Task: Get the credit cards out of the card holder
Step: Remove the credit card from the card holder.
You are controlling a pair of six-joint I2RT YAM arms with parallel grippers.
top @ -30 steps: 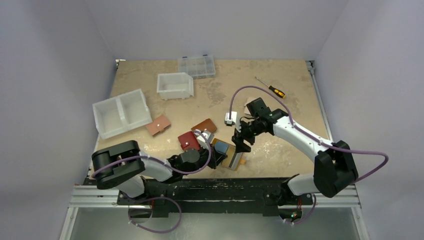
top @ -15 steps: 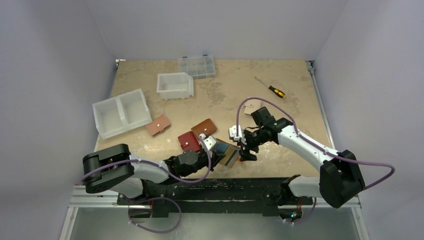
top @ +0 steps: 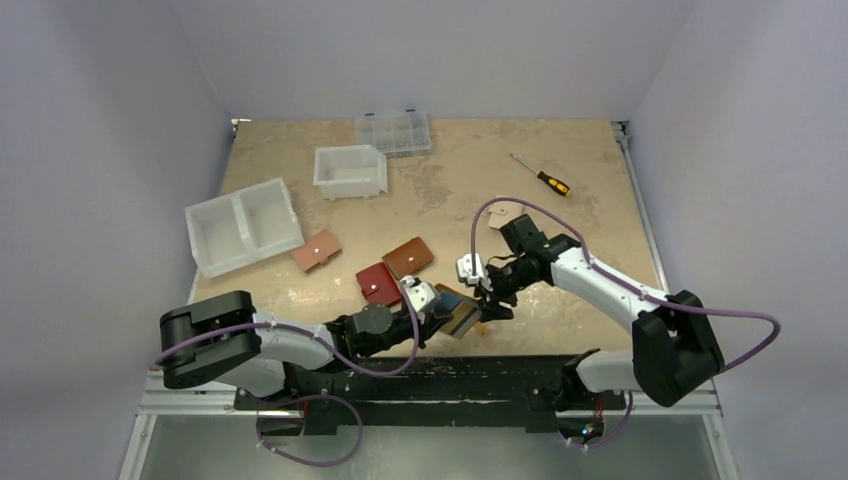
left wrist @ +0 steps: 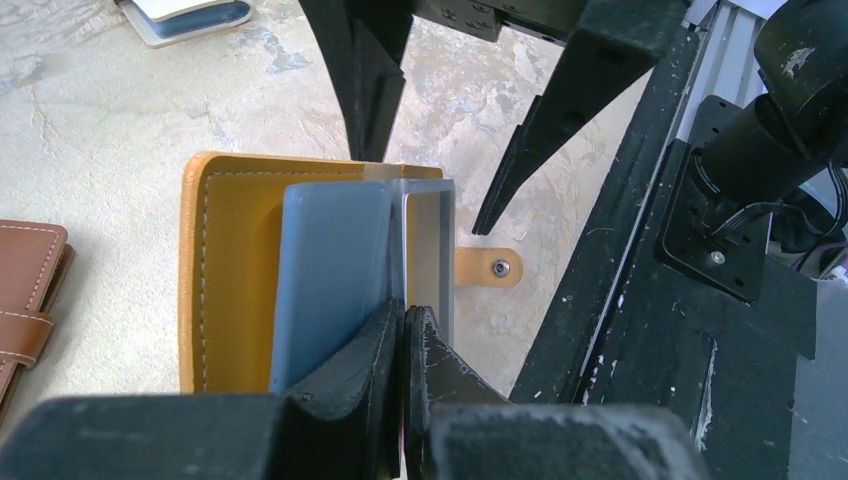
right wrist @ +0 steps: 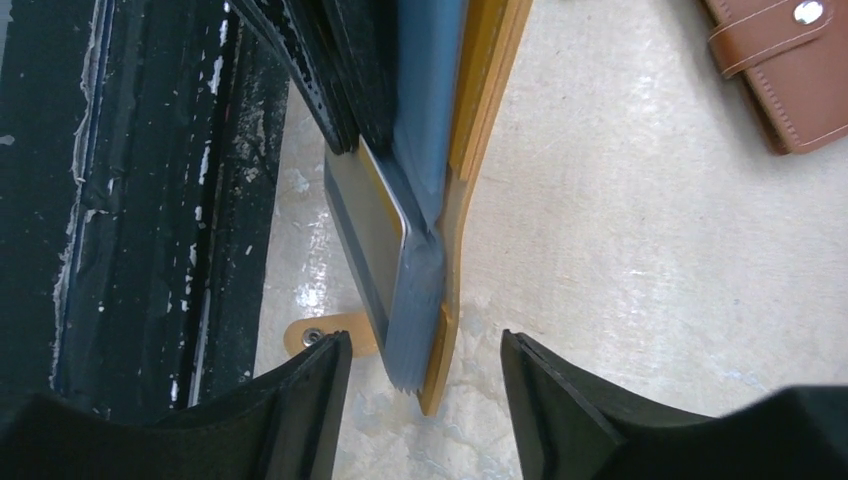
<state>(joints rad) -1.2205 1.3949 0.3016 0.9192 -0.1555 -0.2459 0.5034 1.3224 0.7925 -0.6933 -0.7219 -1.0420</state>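
Straddling the card holder (right wrist: 478, 140), the right fingers (right wrist: 300, 410) stand apart.

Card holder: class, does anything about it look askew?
The card holder is propped up at a tilt, pinched in the left tool; blue-grey card sleeves stand open inside its cover, between the fingers of the open right tool.

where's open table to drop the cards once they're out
Widest bare patch: mid-table between the white bin and the screwdriver. Another lies between the screwdriver and the right arm, by the right edge of the table. Crowded at the front: card holder, dark red wallet and brown wallet sit close together.
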